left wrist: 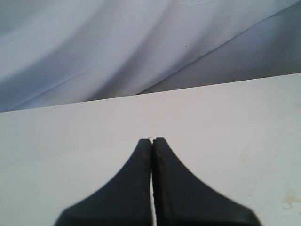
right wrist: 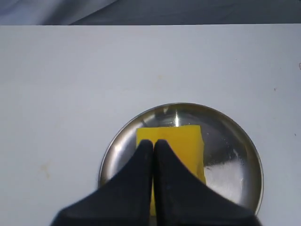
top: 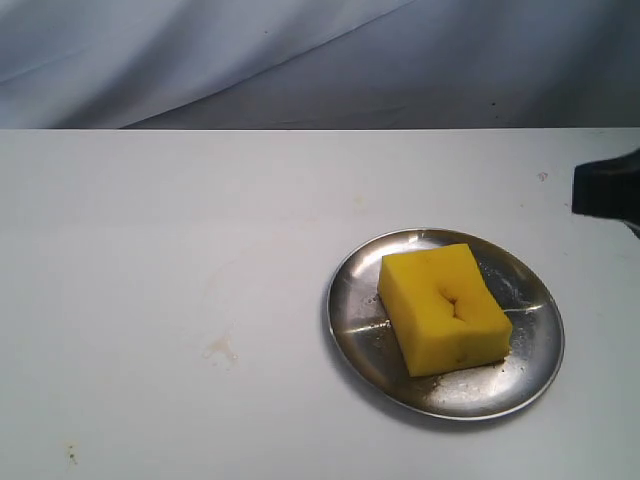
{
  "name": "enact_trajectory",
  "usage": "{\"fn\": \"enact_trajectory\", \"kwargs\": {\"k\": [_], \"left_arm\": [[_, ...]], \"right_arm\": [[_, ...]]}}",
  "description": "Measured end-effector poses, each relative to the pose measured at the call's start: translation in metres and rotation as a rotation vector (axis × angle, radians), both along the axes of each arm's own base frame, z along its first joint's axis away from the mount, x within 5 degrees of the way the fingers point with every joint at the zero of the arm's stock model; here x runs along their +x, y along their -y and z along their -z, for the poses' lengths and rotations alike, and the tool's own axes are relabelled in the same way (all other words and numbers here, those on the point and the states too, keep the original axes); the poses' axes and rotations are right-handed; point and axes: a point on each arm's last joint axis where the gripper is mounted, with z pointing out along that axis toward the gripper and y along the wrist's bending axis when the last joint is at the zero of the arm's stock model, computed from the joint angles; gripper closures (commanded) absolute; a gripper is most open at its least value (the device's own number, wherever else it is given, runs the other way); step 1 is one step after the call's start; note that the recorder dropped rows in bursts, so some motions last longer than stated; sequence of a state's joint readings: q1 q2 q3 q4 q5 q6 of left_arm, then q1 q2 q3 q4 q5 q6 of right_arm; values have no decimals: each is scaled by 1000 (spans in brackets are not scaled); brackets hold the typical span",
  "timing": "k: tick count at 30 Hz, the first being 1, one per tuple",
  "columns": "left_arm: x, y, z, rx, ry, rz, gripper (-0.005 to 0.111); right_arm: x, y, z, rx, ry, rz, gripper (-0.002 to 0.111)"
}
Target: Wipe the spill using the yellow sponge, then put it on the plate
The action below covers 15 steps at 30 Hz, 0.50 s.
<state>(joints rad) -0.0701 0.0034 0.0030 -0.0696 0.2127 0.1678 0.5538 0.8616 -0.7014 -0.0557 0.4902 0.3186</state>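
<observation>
The yellow sponge (top: pixel 443 308) lies flat on the silver plate (top: pixel 352 310) at the right of the table, a dent in its top face. In the right wrist view, the sponge (right wrist: pixel 181 139) and the plate (right wrist: pixel 230 141) sit beyond my right gripper (right wrist: pixel 153 141), which is shut and empty. In the exterior view, only a black part of that gripper (top: pixel 606 190) shows at the right edge, clear of the plate. My left gripper (left wrist: pixel 152 140) is shut on nothing over bare table. A faint pale blot, the spill (top: pixel 220 350), marks the table left of the plate.
The white table (top: pixel 150 230) ends at a straight far edge with a grey-blue cloth backdrop (top: pixel 250 60) behind it. A tiny dark speck (top: pixel 71 456) lies near the front left corner.
</observation>
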Motion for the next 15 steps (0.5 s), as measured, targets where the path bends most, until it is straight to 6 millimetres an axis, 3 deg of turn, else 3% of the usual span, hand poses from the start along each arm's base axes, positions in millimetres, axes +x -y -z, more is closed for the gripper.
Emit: {"fn": "enact_trajectory", "kwargs": {"k": [15], "left_arm": [[0, 0, 0, 0, 0, 0, 107]], "right_arm": [[-50, 56, 63, 92, 149, 215, 108]]}}
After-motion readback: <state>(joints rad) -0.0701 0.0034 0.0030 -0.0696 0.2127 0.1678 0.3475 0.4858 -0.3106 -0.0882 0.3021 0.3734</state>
